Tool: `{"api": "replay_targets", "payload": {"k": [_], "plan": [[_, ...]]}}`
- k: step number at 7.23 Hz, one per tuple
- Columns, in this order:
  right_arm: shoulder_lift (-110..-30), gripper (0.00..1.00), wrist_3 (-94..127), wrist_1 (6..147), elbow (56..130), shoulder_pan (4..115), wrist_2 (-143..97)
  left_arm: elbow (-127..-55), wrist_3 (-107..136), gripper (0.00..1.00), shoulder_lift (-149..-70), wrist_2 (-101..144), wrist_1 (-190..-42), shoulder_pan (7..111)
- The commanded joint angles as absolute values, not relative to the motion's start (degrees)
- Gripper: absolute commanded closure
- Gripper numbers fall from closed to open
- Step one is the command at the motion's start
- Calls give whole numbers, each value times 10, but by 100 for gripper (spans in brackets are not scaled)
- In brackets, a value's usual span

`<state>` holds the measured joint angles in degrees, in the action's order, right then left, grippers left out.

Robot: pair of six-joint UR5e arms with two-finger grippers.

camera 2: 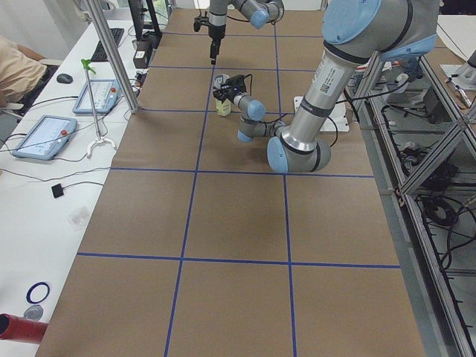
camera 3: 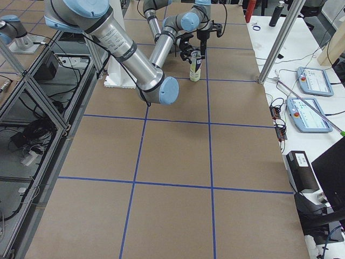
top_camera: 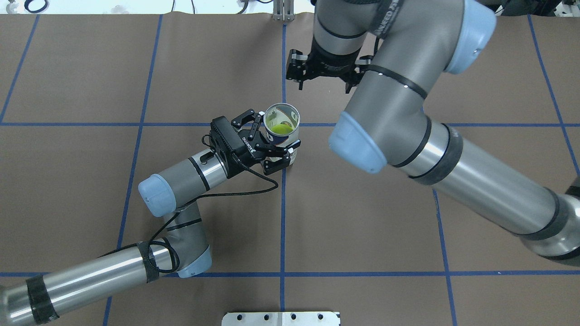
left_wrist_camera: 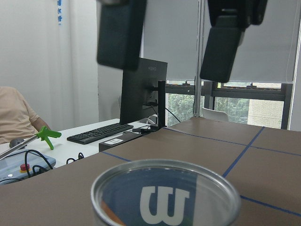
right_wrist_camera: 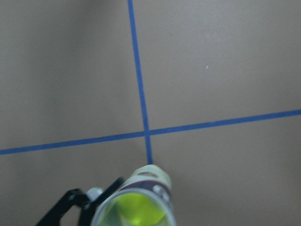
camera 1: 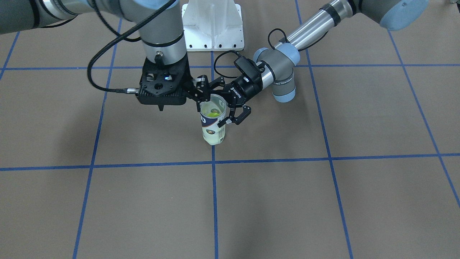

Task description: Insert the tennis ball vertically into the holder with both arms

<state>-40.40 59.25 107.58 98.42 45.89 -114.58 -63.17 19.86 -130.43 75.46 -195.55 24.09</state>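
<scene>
Closest to the robot, the left gripper [left_wrist_camera: 170, 66] is reaching in level at the holder [camera 1: 210, 123]. Its fingers [left_wrist_camera: 120, 35] are standing wide apart, one on each side of the can near the top. In the wrist view they aren't looking like they're squeezing the wall, so I'd say it's bracketing, not clamping.

The holder is standing upright on the table [top_camera: 362, 217], right by a crossing of the blue tape lines, with the tennis ball [top_camera: 281, 129] sitting inside.

My read is thin clear plastic: light, tall and tippy, with a slick wall that dents if you squeeze hard. I'd be gripping gently around the labelled middle, or just under the metal rim where it's stiffer.

Farther out, the right gripper [camera 1: 160, 105] is hanging well above the can, pointing down. Its fingers are set wide open.
</scene>
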Motion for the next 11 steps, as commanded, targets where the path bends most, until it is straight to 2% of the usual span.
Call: {"api": "replay_targets", "payload": {"k": [1, 3, 4, 7, 11], "plan": [[-491, 1, 445, 1029, 984, 555, -1221, -635, 199, 1, -1304, 757, -1956, 245], [-543, 1, 326, 1023, 979, 611, -1231, -647, 199, 1, -1302, 799, -1956, 262], [-554, 1, 293, 1022, 970, 630, -1237, -674, 199, 1, -1272, 810, -1956, 265], [-555, 1, 212, 976, 888, 684, -1272, -722, 200, 1, -1245, 812, -1956, 270], [-620, 1, 2, 929, 793, 786, -1311, -766, 200, 1, -1187, 875, -1956, 325]]}}
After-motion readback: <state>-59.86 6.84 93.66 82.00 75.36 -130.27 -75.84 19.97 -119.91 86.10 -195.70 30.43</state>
